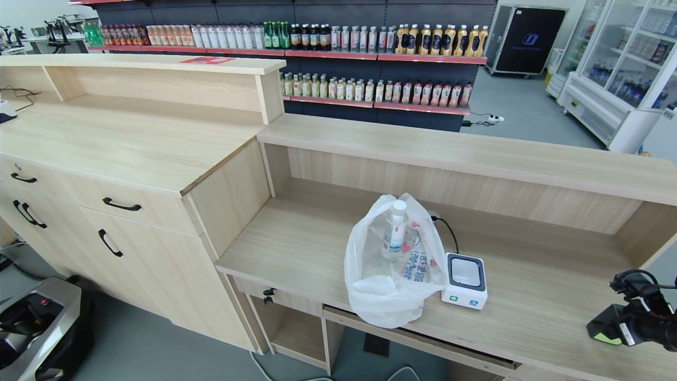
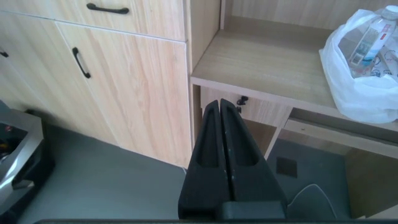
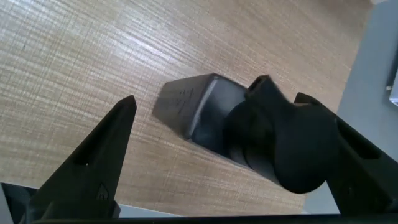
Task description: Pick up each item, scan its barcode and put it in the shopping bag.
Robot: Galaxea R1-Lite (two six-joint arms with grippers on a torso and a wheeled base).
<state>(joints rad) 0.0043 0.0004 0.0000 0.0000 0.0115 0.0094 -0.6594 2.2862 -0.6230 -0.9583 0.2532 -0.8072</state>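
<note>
Matt, pale wood-grain tabletop [image 1: 296, 243]; thin, crinkled translucent plastic shopping bag [image 1: 370, 286]; clear plastic bottle [image 1: 395, 230]; glossy white plastic scanner [image 1: 465, 299].

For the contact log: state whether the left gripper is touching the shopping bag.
Apart. In the left wrist view the left gripper, shut, hangs off the front of the counter, with bare wood between it and the shopping bag.

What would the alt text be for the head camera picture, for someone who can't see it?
A white plastic shopping bag with a clear bottle standing in it sits on a light wooden checkout counter, beside a white barcode scanner on its right. The robot's right arm hangs over the counter's right end; shelves of bottled drinks stand behind.
</note>
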